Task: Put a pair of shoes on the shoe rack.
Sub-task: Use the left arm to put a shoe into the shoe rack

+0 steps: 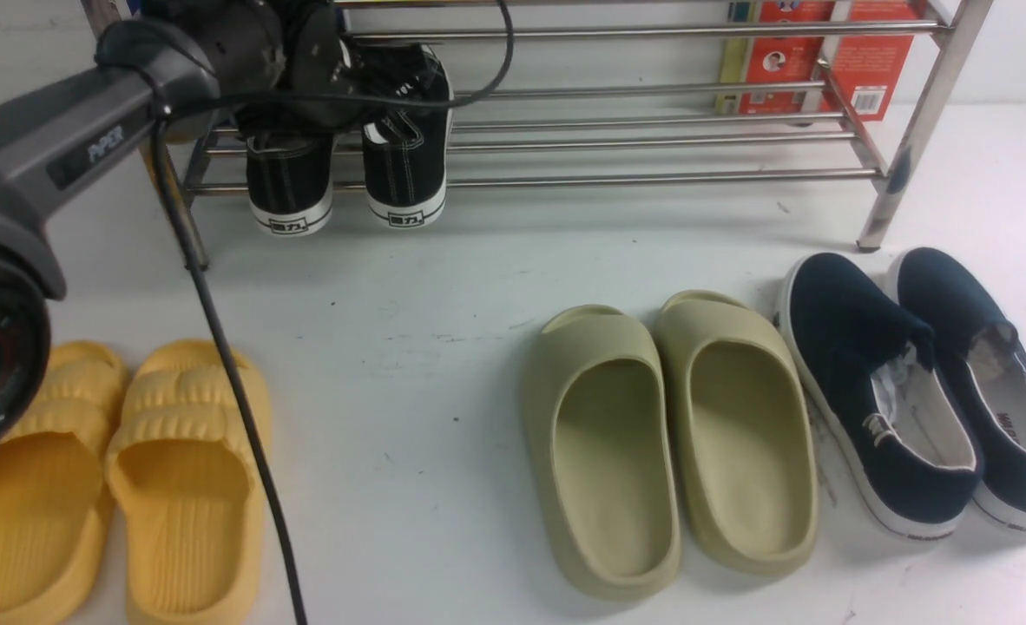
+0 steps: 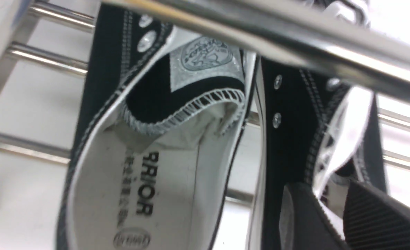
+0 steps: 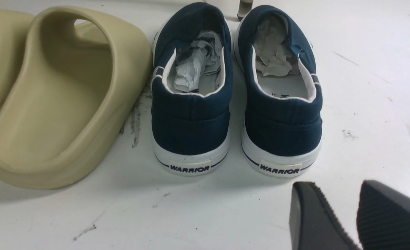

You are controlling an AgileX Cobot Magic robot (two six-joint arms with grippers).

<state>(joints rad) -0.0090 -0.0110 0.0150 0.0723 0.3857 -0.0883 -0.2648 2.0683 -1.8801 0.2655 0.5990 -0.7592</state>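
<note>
While only two black fingertips of the left gripper show, they are parted at the collar of one black canvas sneaker — the other sneaker just beside it. Both rest at the left end of the shoe rack, heels overhanging its front bar. The right gripper hangs slightly parted and empty over the table — near the navy slip-ons.

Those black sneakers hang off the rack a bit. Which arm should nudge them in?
Left, probably. The left gripper is at the black sneakers on the shoe rack, fingers straddling one collar. The right gripper hovers by the navy slip-ons, away from the rack.
</note>
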